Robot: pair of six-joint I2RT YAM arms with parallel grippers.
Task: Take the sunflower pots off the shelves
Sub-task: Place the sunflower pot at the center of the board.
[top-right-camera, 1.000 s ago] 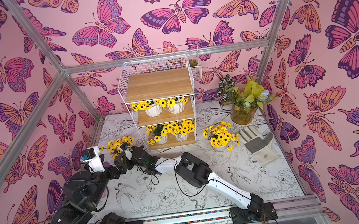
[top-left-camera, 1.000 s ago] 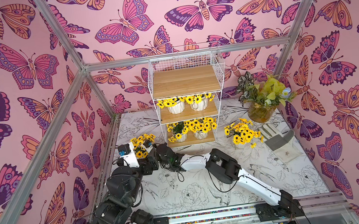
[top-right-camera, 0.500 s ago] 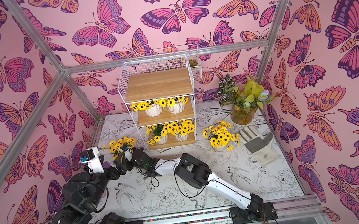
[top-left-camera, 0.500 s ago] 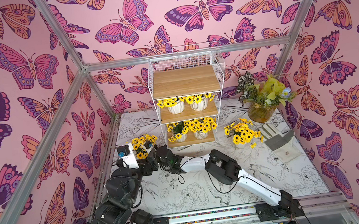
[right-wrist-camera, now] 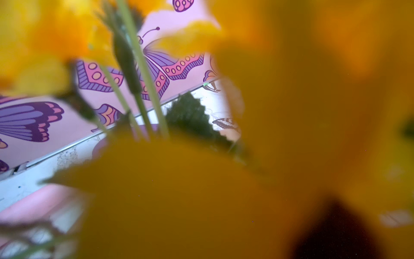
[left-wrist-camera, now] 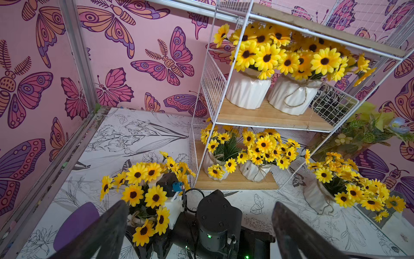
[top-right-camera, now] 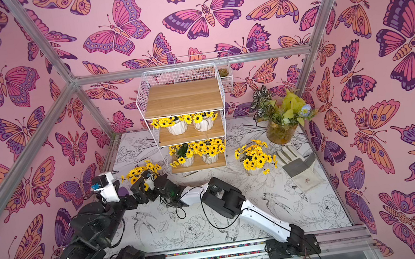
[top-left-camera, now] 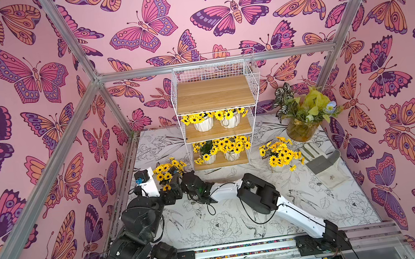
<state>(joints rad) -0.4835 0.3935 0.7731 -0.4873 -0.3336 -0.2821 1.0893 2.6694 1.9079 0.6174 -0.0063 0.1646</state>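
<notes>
Little change vs. earlier frames: left arm (top-left-camera: 142, 219) wrist has eased slightly back toward its base. Right arm (top-left-camera: 257, 196) and the pot it attends sit approx. as before.

Item 1, shelves (top-left-camera: 214, 94): top tier bare. Mid tier holds two sunflower pots (top-left-camera: 203, 125), side by side and upright. Bottom tier holds two more (top-left-camera: 231, 155), blooms overlapping. So 4 of 6 remain to clear.

Item 2, table (top-left-camera: 226, 224): two pots are off the rack. R pot (top-left-camera: 280, 153) stands to the right of the shelves, near the amber vase (top-left-camera: 301, 132) and glove (top-left-camera: 320, 160). L pot (top-left-camera: 163, 171) is to the left, by the front corner of the bottom tier. Both sit wide of the rack, presumably to keep its open front clear for further reaches.

Item 3, right gripper (top-left-camera: 174, 180): reached across to the L pot and buried in its blooms. Right wrist view is mostly blurred petals, which confirms proximity only. Jaws hidden but open, so not clamping the pot; cannot tell whether the pot's base is down on the table.

Item 4, left gripper (left-wrist-camera: 199, 204): spread wide, holding nothing, parked just behind the right arm's wrist w/ a line of sight to both loaded tiers. Judgement: standing by, not assisting.

Assessment: step in hand is set-down of the L pot. Task approx. one third done.
</notes>
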